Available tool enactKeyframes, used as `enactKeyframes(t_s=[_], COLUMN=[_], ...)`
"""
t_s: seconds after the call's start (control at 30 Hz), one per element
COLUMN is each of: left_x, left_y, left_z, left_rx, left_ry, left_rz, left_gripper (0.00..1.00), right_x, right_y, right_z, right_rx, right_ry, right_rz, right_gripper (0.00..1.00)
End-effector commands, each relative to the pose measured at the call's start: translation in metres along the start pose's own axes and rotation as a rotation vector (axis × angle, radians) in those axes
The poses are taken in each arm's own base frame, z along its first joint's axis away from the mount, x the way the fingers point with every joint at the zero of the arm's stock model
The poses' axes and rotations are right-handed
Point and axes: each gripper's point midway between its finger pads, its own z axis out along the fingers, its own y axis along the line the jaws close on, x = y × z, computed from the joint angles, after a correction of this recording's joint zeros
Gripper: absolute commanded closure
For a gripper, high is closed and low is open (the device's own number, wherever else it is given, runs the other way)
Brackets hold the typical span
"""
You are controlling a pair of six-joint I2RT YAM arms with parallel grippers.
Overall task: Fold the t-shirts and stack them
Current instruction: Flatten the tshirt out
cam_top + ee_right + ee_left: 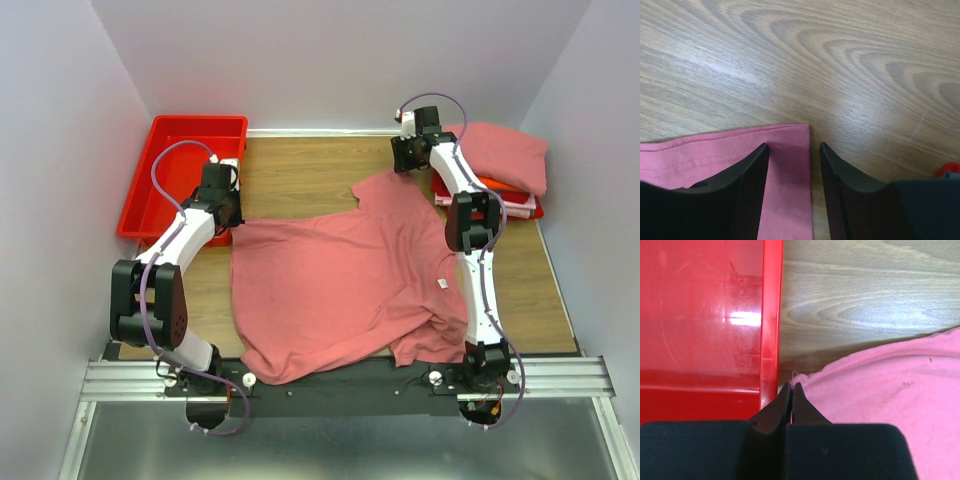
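A large salmon-pink t-shirt with a small white neck tag lies spread on the wooden table, its near edge rumpled. My left gripper is at the shirt's far left corner, beside the red bin. In the left wrist view the left gripper is shut, with the tip of the pink cloth pinched between its fingers. My right gripper is at the shirt's far right sleeve. In the right wrist view the right gripper is open, straddling the hemmed sleeve corner that lies flat on the wood.
A red plastic bin stands at the back left, its rim right beside my left fingers. A stack of folded shirts, pink on top, sits at the back right. White walls enclose the table.
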Motion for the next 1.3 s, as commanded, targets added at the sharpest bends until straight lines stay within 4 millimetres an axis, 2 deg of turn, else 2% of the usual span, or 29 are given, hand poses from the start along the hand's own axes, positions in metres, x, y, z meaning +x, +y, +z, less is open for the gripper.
enactKeyframes(t_s=[0.0,0.1,0.13,0.23,0.27,0.37,0.47,0.53,0.57,0.6,0.63,0.67,0.7,0.8,0.83,0.9,0.93,0.97,1.0,1.03,1.07,1.1,1.13,1.17,1.2,1.27], left_x=[-0.006,-0.006,-0.006,-0.006,-0.006,-0.007,-0.013,-0.018,-0.02,-0.024,-0.026,-0.03,-0.029,-0.042,-0.051,-0.061,-0.072,-0.08,-0.086,-0.097,-0.106,-0.113,-0.124,-0.133,-0.139,-0.156], left_y=[-0.001,-0.001,0.0,0.0,0.0,0.0,-0.001,-0.001,-0.001,-0.001,-0.001,-0.001,-0.001,-0.001,-0.001,0.001,0.0,0.001,0.001,0.0,-0.001,-0.002,-0.005,-0.006,-0.008,-0.011], left_z=[-0.003,-0.004,-0.004,-0.004,-0.004,-0.005,-0.008,-0.014,-0.016,-0.021,-0.024,-0.03,-0.03,-0.047,-0.059,-0.074,-0.091,-0.101,-0.111,-0.134,-0.148,-0.162,-0.192,-0.21,-0.228,-0.287], left_rx=[0.017,0.013,0.012,0.01,0.01,0.011,0.013,0.015,0.014,0.016,0.017,0.02,0.018,0.02,0.024,0.016,0.022,0.024,0.028,0.044,0.055,0.067,0.098,0.116,0.135,0.186], left_ry=[-0.027,-0.026,-0.028,-0.025,-0.025,-0.028,-0.045,-0.061,-0.068,-0.083,-0.09,-0.108,-0.107,-0.161,-0.199,-0.239,-0.292,-0.33,-0.364,-0.435,-0.489,-0.537,-0.621,-0.679,-0.73,-0.876], left_rz=[0.007,0.008,0.007,0.007,0.007,0.007,0.006,0.002,0.001,0.0,-0.002,-0.007,-0.009,-0.023,-0.028,-0.033,-0.039,-0.047,-0.053,-0.058,-0.066,-0.076,-0.077,-0.082,-0.087,-0.107], left_gripper=[1.0,1.0,1.0,1.0,1.0,1.0,1.0,1.0,1.0,1.0,1.0,1.0,1.0,1.0,1.0,1.0,1.0,1.0,1.0,1.0,1.0,1.0,1.0,1.0,1.0,1.0], right_x=[0.013,0.018,0.02,0.023,0.024,0.021,0.012,-0.003,0.001,-0.018,-0.02,-0.03,-0.031,-0.046,-0.056,-0.066,-0.071,-0.083,-0.088,-0.091,-0.106,-0.111,-0.119,-0.133,-0.141,-0.15], right_y=[-0.001,0.002,0.006,0.008,0.009,0.015,0.022,0.03,0.034,0.038,0.043,0.057,0.063,0.085,0.09,0.102,0.104,0.107,0.108,0.109,0.11,0.111,0.111,0.11,0.111,0.11], right_z=[0.02,0.022,0.023,0.025,0.025,0.02,0.011,-0.008,-0.012,-0.034,-0.042,-0.066,-0.075,-0.113,-0.141,-0.17,-0.184,-0.217,-0.234,-0.25,-0.287,-0.305,-0.326,-0.364,-0.384,-0.424], right_rx=[0.01,-0.008,-0.022,-0.034,-0.045,-0.075,-0.103,-0.129,-0.142,-0.146,-0.16,-0.191,-0.204,-0.24,-0.246,-0.263,-0.256,-0.233,-0.225,-0.217,-0.19,-0.179,-0.162,-0.118,-0.099,-0.062], right_ry=[0.021,0.032,0.035,0.041,0.041,0.033,0.014,-0.016,-0.006,-0.048,-0.051,-0.078,-0.081,-0.133,-0.172,-0.219,-0.242,-0.294,-0.319,-0.336,-0.405,-0.434,-0.47,-0.534,-0.567,-0.62], right_rz=[0.012,0.013,0.013,0.009,0.002,-0.007,-0.017,-0.035,-0.038,-0.05,-0.052,-0.069,-0.079,-0.148,-0.169,-0.233,-0.264,-0.318,-0.342,-0.357,-0.391,-0.401,-0.41,-0.417,-0.419,-0.423], right_gripper=[0.49,0.57,0.64,0.74,0.81,0.93,1.0,0.99,1.0,1.0,1.0,1.0,1.0,1.0,1.0,1.0,1.0,1.0,1.0,1.0,1.0,1.0,1.0,1.0,1.0,1.0])
